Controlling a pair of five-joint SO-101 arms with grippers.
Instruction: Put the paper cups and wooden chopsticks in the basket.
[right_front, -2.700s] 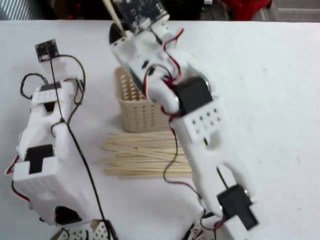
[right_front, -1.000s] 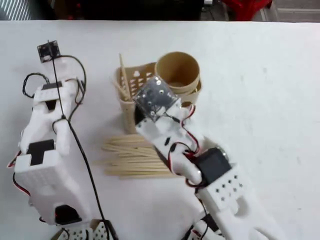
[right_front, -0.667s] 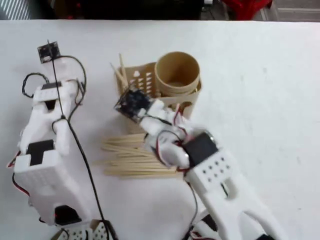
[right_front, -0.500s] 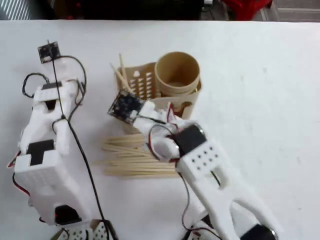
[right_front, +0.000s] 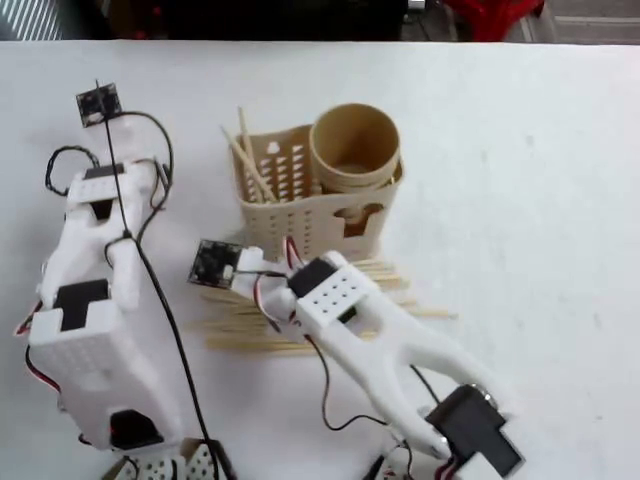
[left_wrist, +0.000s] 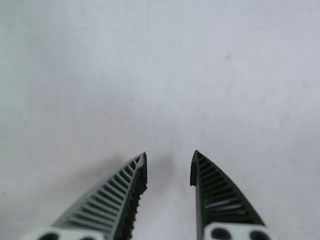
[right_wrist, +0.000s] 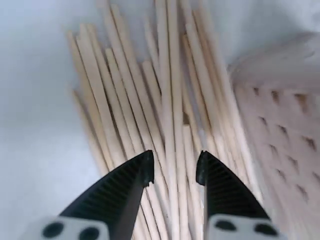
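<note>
- right gripper (right_wrist: 174, 167) narrowly parted, empty, over the chopsticks (right_wrist: 165, 90) beside the basket (right_front: 300, 215);
- cups (right_front: 355, 150) in the basket;
- left gripper (left_wrist: 169, 167) narrowly parted, empty, over the table (left_wrist: 160, 60)

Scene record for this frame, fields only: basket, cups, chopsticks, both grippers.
basket: upright on table
paper cups: nested, inside basket
standing chopsticks: a few, leaning in the basket
chopstick pile: loose on table, in front of basket
right gripper: above the pile, jaws open, holding nothing
left gripper: over bare table, jaws open
left to do: chopstick pile
</note>
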